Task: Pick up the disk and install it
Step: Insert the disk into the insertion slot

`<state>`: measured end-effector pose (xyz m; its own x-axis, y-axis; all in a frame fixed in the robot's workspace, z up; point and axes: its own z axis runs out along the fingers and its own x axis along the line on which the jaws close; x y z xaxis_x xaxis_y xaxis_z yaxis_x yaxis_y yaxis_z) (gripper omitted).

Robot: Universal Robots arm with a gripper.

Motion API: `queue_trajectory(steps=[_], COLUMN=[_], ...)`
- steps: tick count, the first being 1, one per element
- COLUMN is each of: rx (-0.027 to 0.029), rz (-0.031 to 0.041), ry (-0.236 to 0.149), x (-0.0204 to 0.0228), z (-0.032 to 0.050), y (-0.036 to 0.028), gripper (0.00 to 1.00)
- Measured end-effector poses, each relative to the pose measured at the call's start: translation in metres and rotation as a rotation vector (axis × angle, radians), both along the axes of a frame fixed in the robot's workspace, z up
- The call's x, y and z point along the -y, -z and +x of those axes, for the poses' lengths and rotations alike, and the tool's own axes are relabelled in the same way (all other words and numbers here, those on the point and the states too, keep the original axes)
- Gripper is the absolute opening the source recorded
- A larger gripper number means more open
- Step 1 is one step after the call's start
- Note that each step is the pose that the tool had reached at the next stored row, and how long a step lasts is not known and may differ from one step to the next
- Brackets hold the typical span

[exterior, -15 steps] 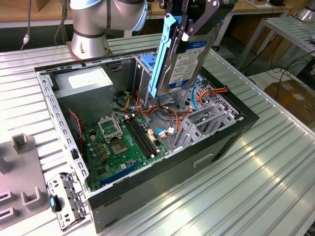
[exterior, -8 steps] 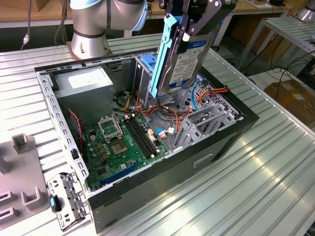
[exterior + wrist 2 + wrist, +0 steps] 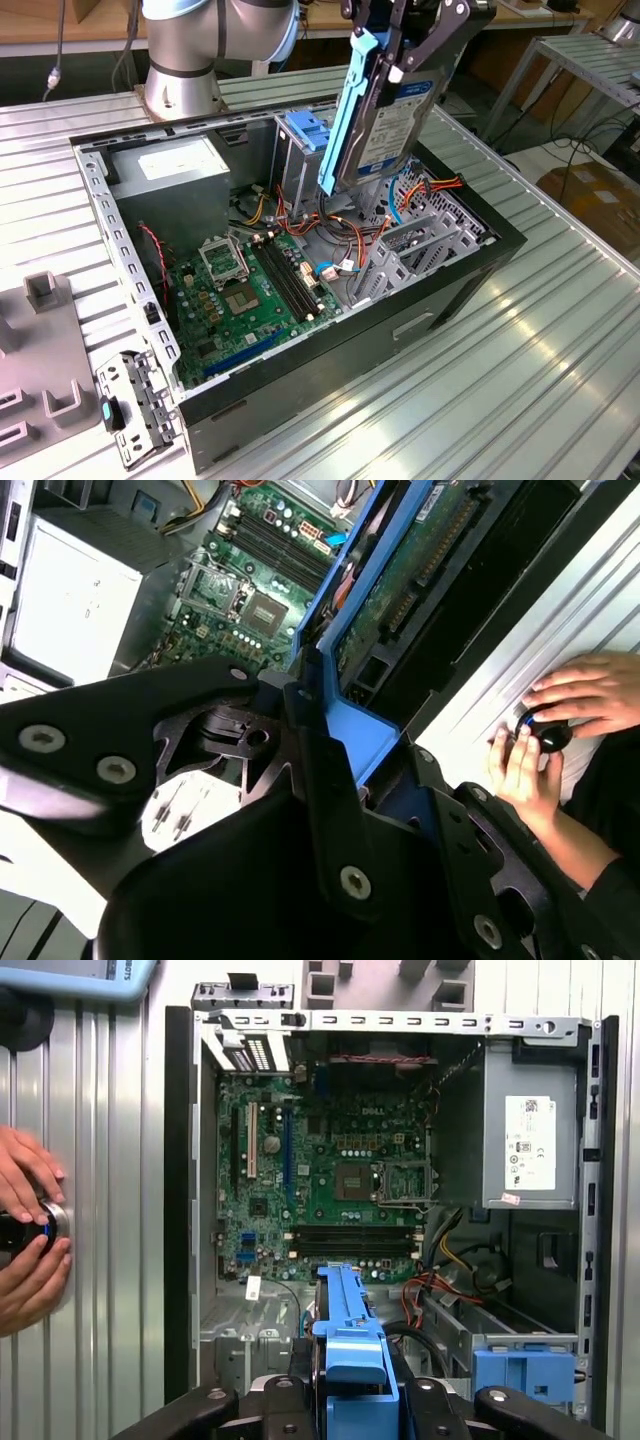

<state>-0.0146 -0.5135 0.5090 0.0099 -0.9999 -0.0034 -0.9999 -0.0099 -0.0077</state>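
Ridged aluminium bench, open black computer case lying on it, 1 arm above. We see the disk in the air over the case's drive end. It hangs on edge and tilted, with 1 blue rail toward the exterior view's left, and touches nothing in the case. The gripper has its jaws closed on the disk's upper end; in the first wrist view the disk's blue carrier end sits right between them. Below are the grey drive cage, loose orange and blue cables, and the light-blue latch plate just beside. The motherboard and power supply are well apart from the disk. A person's 2 hands hold a dark round thing on the bench beside the case. We judge pickup done, install not yet. To do this step well: square the rails to the cage slot before lowering, go slow, clear the cables, and don't let the disk twist in the grip.
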Motion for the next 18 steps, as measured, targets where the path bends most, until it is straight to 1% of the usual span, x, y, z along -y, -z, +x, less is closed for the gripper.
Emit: queue_trajectory(steps=[1,3,4,6,7,8,9,10,14,15,18], rx=[0.0,-0.0001,-0.0001,0.0,0.0,0.0,0.0,0.0,0.0,0.0,0.0], rz=[0.0002,-0.0003,-0.0002,0.0001,0.0001,0.0,0.0,0.0002,0.0,-0.0001,-0.0006], ry=[-0.001,-0.002,-0.002,-0.003,-0.003,-0.003,-0.003,-0.002,0.0,0.0,0.002], x=[0.0,0.0003,0.0024,0.0099,0.013,0.019,0.0234,0.0247,0.0249,0.0249,0.0249], z=[0.0018,0.0028,0.0029,0.0033,0.0035,0.0041,0.0053,0.0074,0.0178,0.0229,0.0329], y=[0.0005,0.0009,0.0014,0.0029,0.0033,0.0041,0.0055,0.0069,0.0098,0.0106,0.012], gripper=[0.37,0.37,0.37,0.37,0.37,0.37,0.37,0.37,0.37,0.37,0.37])
